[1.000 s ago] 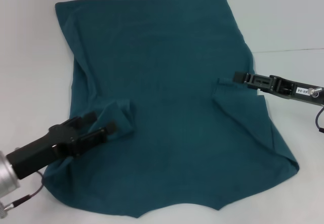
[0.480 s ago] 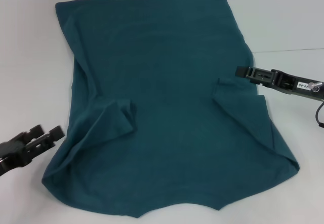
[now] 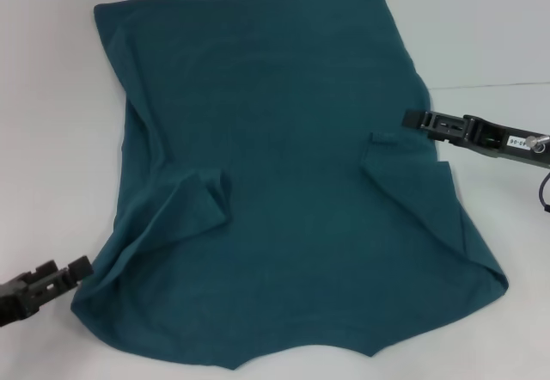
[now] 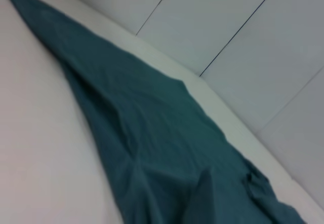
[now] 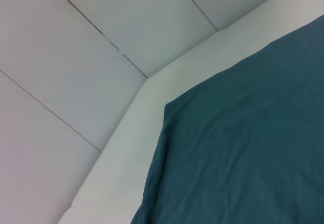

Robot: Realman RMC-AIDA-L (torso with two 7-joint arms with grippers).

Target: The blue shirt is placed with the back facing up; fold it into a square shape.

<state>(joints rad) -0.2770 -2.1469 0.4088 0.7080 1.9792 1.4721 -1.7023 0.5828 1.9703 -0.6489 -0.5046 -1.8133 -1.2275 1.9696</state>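
Note:
The blue shirt (image 3: 284, 182) lies spread flat on the white table (image 3: 481, 36), with both sleeves turned inward onto the body. The left sleeve fold (image 3: 193, 208) is bunched and the right sleeve fold (image 3: 404, 182) lies flatter. My left gripper (image 3: 79, 270) is open and empty, low over the table just off the shirt's near-left corner. My right gripper (image 3: 411, 119) hovers at the shirt's right edge, beside the tip of the folded right sleeve, holding nothing that I can see. The shirt also shows in the left wrist view (image 4: 152, 143) and the right wrist view (image 5: 253, 148).
The white table extends past the shirt on the left (image 3: 51, 139) and far right. A pale panelled wall stands beyond the table edge. A cable (image 3: 543, 195) hangs by the right arm.
My left gripper has let go of the folded left sleeve and drawn back to the near left, off the shirt. My right gripper has backed slightly to the right, away from the right sleeve's tip.

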